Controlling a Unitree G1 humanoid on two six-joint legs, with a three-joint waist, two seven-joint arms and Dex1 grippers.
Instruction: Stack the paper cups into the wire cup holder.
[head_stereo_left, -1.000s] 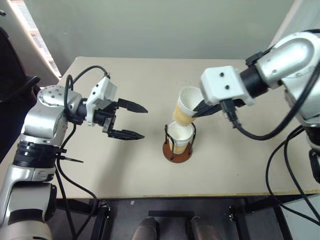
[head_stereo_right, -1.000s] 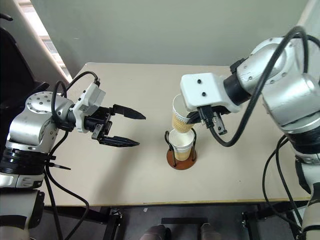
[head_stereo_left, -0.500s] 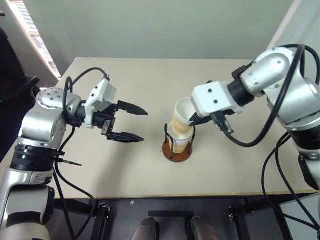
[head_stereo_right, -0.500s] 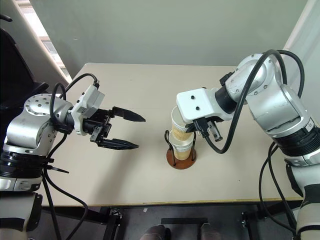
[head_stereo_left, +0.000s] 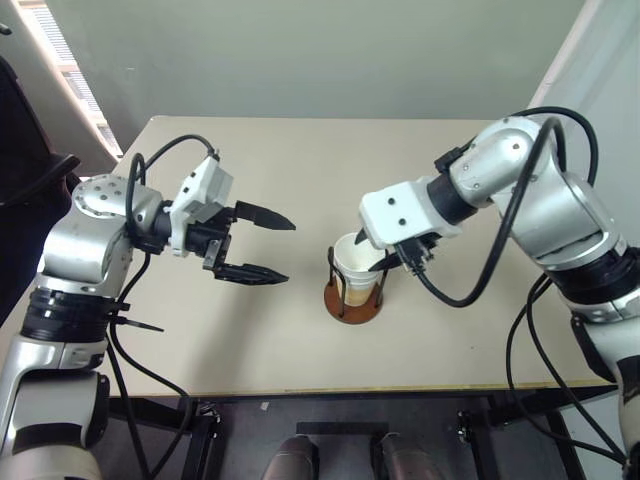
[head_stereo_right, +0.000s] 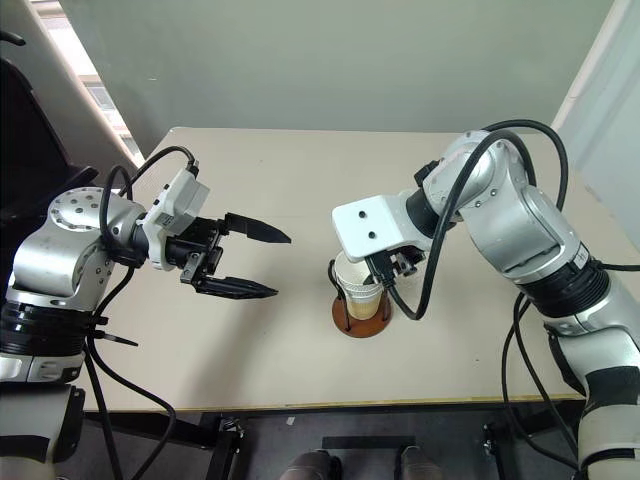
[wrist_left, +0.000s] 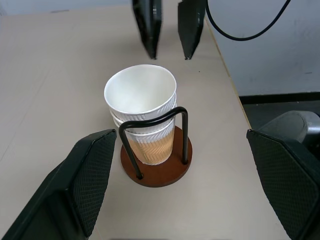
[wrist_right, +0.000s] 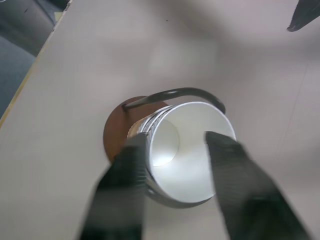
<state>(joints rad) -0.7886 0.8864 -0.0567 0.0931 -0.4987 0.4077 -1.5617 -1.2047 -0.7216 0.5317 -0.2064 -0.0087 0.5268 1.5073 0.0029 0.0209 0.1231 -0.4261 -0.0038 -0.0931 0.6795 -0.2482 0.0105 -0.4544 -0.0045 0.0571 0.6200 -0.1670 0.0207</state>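
In the wire cup holder (wrist_left: 156, 165), nested paper cups (wrist_left: 141, 102) upright, mouths upward.

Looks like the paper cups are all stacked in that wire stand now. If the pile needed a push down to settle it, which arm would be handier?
Probably the right. Its gripper hangs open directly over the tan paper cups nested in the black wire cup holder, while the left gripper waits open, off to the side.

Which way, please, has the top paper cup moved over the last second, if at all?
Yes. The top paper cup has gone down from a tilted spot above the wire cup holder and now sits nested inside it.
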